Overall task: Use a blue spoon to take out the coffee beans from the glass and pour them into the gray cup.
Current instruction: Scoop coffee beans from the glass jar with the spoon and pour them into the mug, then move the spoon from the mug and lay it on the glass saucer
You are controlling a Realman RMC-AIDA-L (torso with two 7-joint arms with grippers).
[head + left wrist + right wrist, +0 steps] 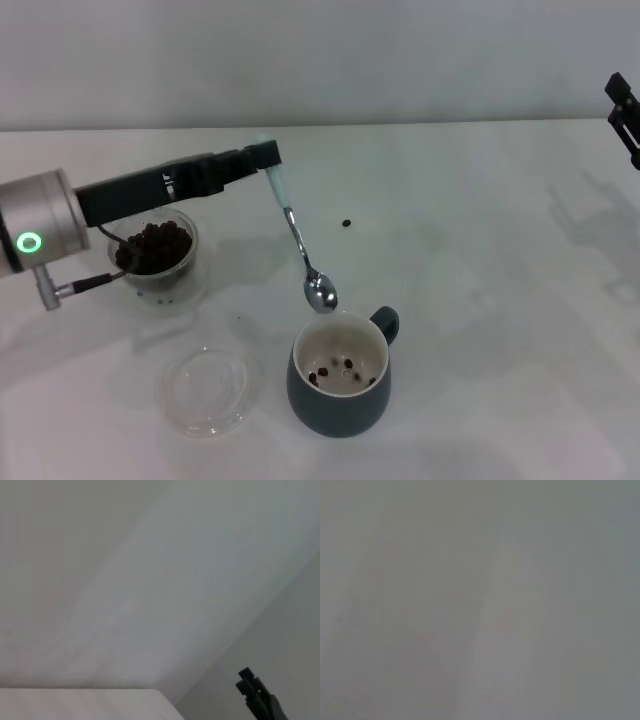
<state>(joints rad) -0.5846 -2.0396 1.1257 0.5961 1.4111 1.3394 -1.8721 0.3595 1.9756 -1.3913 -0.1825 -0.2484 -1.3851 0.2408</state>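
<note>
My left gripper (265, 158) is shut on the pale-blue handle of the blue spoon (298, 240). The spoon hangs tilted, its silver bowl (320, 293) just above the far rim of the gray cup (340, 382); the bowl looks empty. A few coffee beans (345, 372) lie in the cup's cream inside. The glass (155, 250), with many dark beans in it, stands to the left under my left arm. One loose bean (346, 223) lies on the table. My right gripper (625, 115) is parked at the far right edge.
A flat clear glass dish (208, 388) lies on the white table (480, 300) left of the gray cup. The left wrist view shows only a wall, part of the table and the other arm's dark gripper (257, 695) far off. The right wrist view shows nothing distinct.
</note>
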